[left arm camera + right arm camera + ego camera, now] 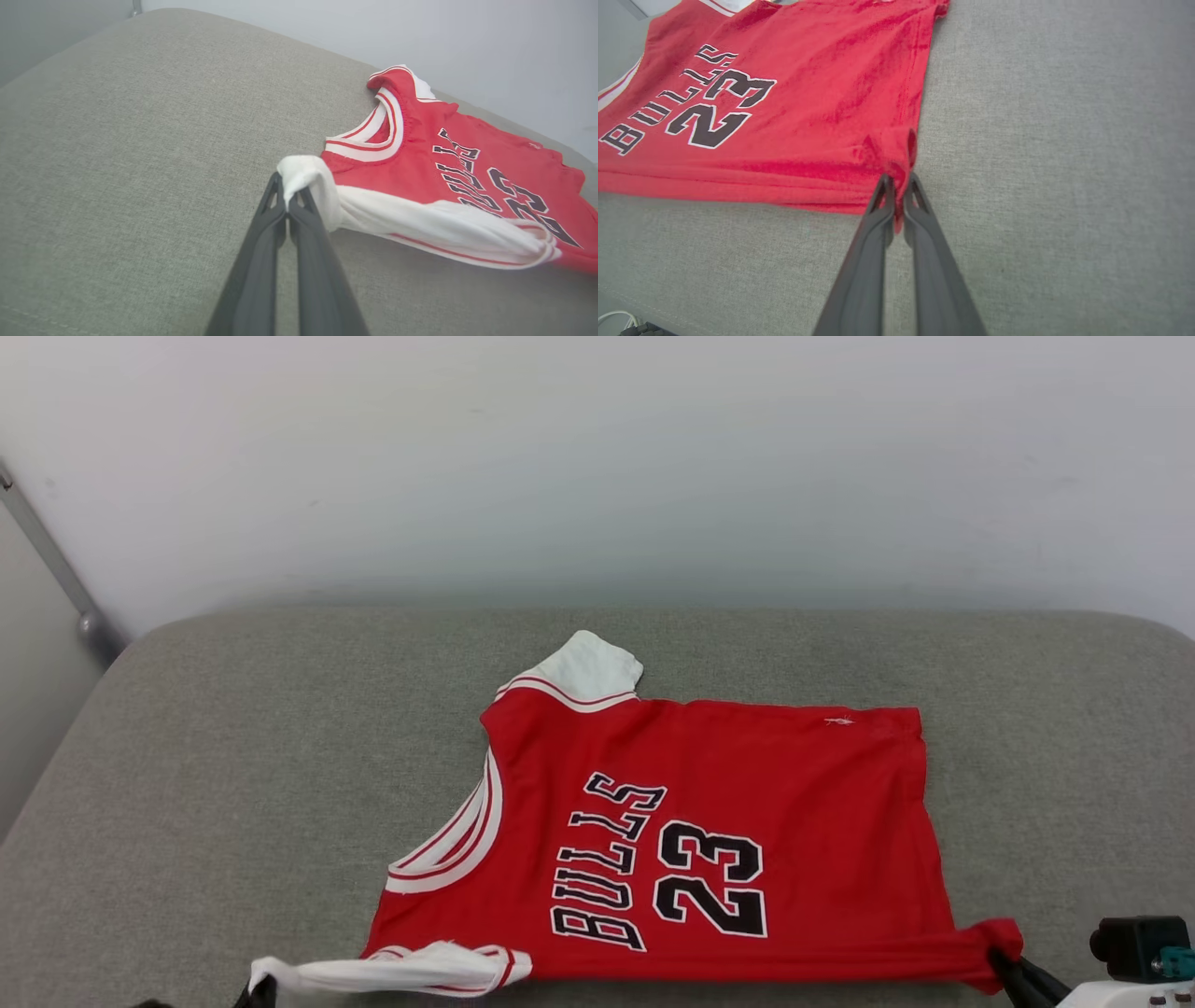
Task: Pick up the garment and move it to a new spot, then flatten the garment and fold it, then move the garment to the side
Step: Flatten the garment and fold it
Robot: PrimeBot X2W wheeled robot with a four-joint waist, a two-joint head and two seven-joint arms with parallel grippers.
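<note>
Two hands hold the red Bulls jersey (747, 775) taut, apparently to flatten it. Left hand (286, 198) clamps the white sleeve (306, 172), right hand (899, 189) the near hem corner (901, 156).

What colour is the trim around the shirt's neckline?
The trim on the garment is white with red stripes; left wrist view shows it best.

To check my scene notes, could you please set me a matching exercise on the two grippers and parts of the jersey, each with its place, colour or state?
1. left gripper
2. right gripper
3. far sleeve
4. lettering

A. lies free on the cushion
B. jaws shut on the jersey's red hem corner
C. black, outlined white
D. jaws shut on the white near sleeve

Pairs: 1-D, 2-B, 3-A, 4-C.
</note>
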